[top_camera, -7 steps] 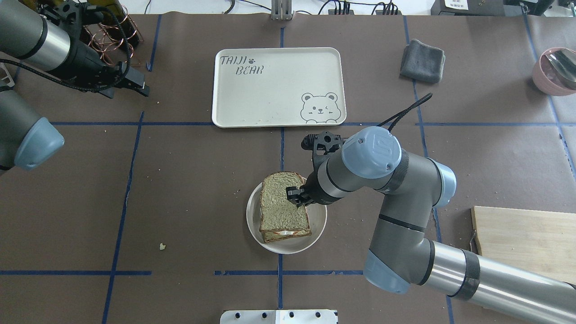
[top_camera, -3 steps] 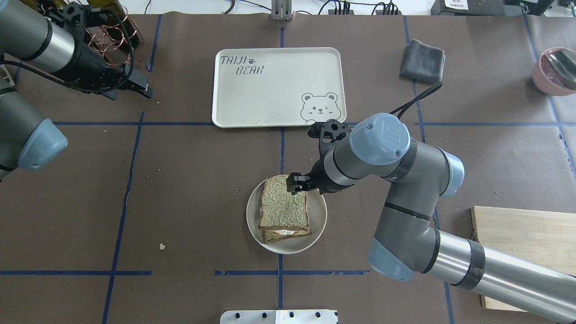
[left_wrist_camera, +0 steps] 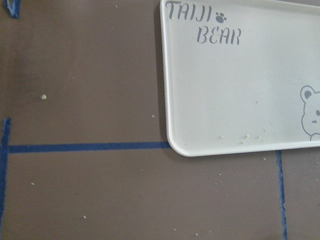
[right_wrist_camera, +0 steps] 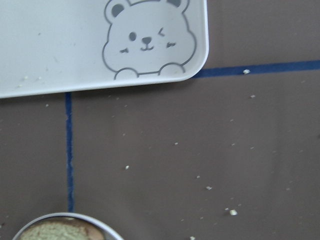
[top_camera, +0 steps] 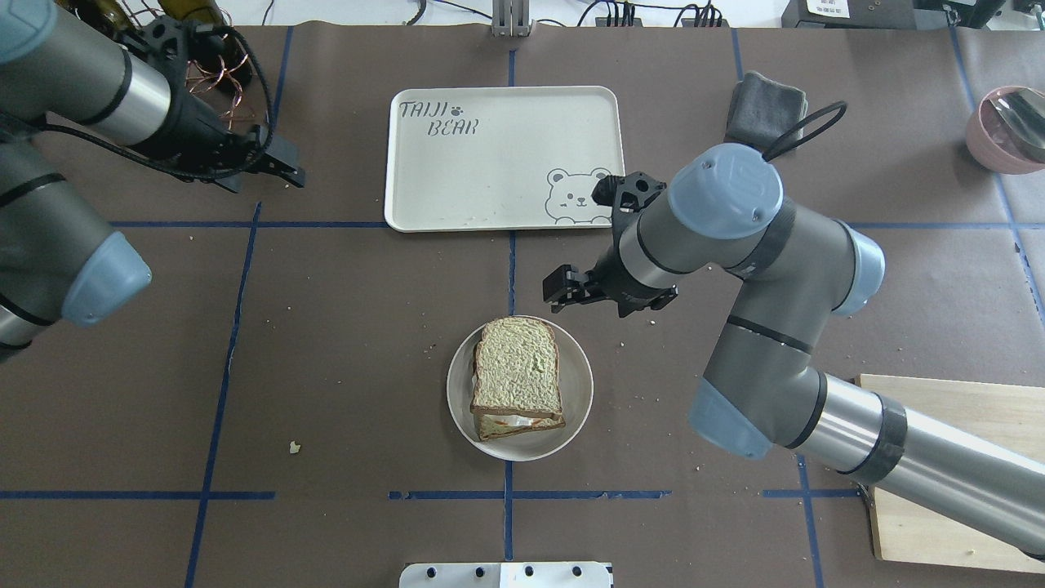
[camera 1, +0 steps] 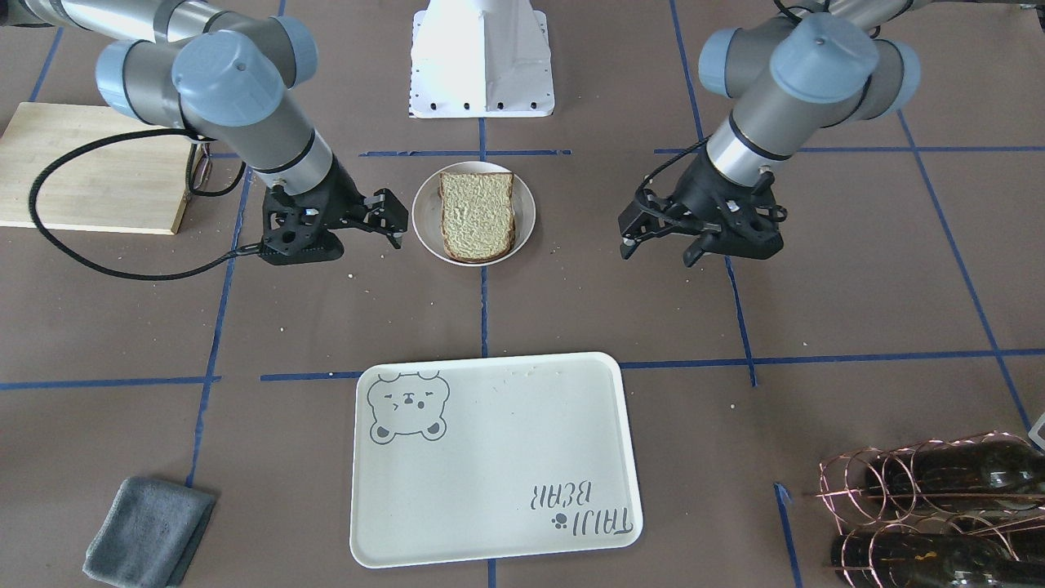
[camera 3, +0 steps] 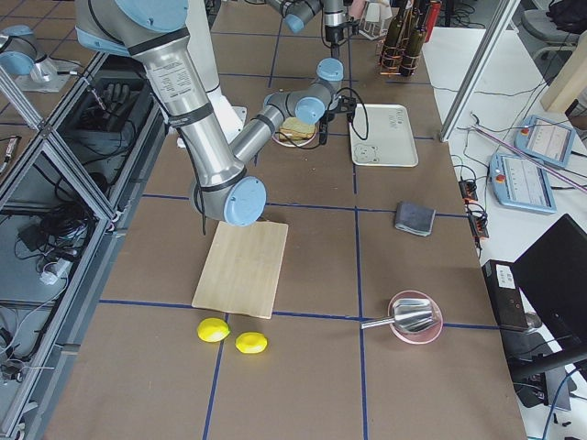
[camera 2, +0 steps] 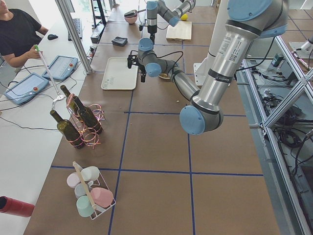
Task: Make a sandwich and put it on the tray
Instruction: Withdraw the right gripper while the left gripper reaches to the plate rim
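The sandwich (top_camera: 517, 371) lies on a small round white plate (top_camera: 576, 392) at mid-table, its top slice flat and a bit of white egg showing at the near edge. It also shows in the front view (camera 1: 478, 214). My right gripper (top_camera: 558, 294) is open and empty, just beyond the plate's far right rim, between plate and tray. The cream bear tray (top_camera: 490, 155) lies empty at the back centre. My left gripper (top_camera: 291, 167) is open and empty, left of the tray. The right wrist view shows the tray's bear corner (right_wrist_camera: 75, 45) and the plate's rim (right_wrist_camera: 95, 221).
A grey cloth (top_camera: 767, 110) lies right of the tray. A wooden cutting board (top_camera: 955, 433) is at the near right. A pink bowl (top_camera: 1004, 131) sits at the far right, wine bottles in a copper rack (camera 1: 922, 506) at the far left. Crumbs dot the table.
My right gripper let go of the top bread slice and drew back toward the tray. The slice now lies flat on the sandwich. My left arm moved a little toward the middle.
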